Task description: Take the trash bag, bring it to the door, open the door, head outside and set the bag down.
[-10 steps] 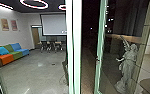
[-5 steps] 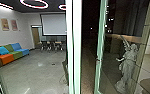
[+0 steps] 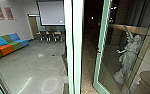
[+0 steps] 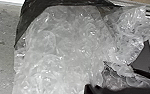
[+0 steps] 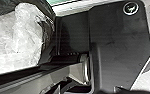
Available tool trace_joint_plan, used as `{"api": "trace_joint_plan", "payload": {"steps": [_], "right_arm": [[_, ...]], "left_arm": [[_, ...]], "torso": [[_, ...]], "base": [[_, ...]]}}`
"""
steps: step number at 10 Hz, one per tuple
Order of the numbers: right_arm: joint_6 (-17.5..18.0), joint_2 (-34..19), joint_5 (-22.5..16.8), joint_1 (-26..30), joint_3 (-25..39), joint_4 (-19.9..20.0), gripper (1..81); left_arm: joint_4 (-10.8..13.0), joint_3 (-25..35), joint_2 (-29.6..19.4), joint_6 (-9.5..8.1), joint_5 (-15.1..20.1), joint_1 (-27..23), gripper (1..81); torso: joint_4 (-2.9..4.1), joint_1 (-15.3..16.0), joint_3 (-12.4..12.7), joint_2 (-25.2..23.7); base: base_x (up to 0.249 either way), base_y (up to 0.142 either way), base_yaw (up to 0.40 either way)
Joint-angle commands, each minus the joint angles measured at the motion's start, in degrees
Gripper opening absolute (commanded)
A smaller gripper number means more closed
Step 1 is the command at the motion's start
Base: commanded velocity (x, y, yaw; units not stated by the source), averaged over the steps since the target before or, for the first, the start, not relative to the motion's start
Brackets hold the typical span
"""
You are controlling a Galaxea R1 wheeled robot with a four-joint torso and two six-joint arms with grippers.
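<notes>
The trash bag shows in the left wrist view as a large heap of clear, crinkled plastic with a black bag edge along one side. Dark parts of my left gripper lie against the plastic; how it stands on the bag is unclear. In the right wrist view, the same pale plastic and black bag lie beside the robot's dark plate and jointed bar. A green-framed glass door stands at an angle in the head view, with a dark gap between its edge and the pale upright post.
Brownish ground runs through the gap. Behind the door's glass is a white statue. Left of the post are a grey floor, a colourful sofa, chairs and a white screen.
The head camera has moved and looks lower: the whole scene sits higher in the picture, and the door's bottom corner and bright reflections on the floor now show.
</notes>
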Motion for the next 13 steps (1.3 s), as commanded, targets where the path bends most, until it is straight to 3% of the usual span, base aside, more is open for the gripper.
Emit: {"api": "trace_joint_plan", "payload": {"steps": [1,4,7,13], "right_arm": [[-0.26,0.44,-3.12,2.85,0.46,0.25,81.1],[-0.35,0.53,-3.12,2.77,0.46,0.25,81.1],[-0.35,0.62,-3.12,2.77,0.46,0.25,81.1],[-0.35,0.71,-3.12,2.77,0.37,0.25,81.1]], "left_arm": [[0.68,-0.16,0.03,0.15,3.16,-2.95,1.0],[0.68,-0.16,0.11,0.23,3.08,-2.95,1.0],[0.85,-0.16,0.12,0.24,2.99,-2.95,1.0],[1.21,-0.16,0.21,0.23,2.99,-2.95,1.0]], "torso": [[0.00,0.03,0.15,0.00],[0.00,0.08,-1.90,0.04],[0.00,0.10,-1.84,0.04],[0.00,0.08,-1.86,0.04]], "base": [[0.000,0.000,0.000],[0.000,0.000,0.000],[0.000,0.000,0.000],[0.000,-0.072,0.000]]}}
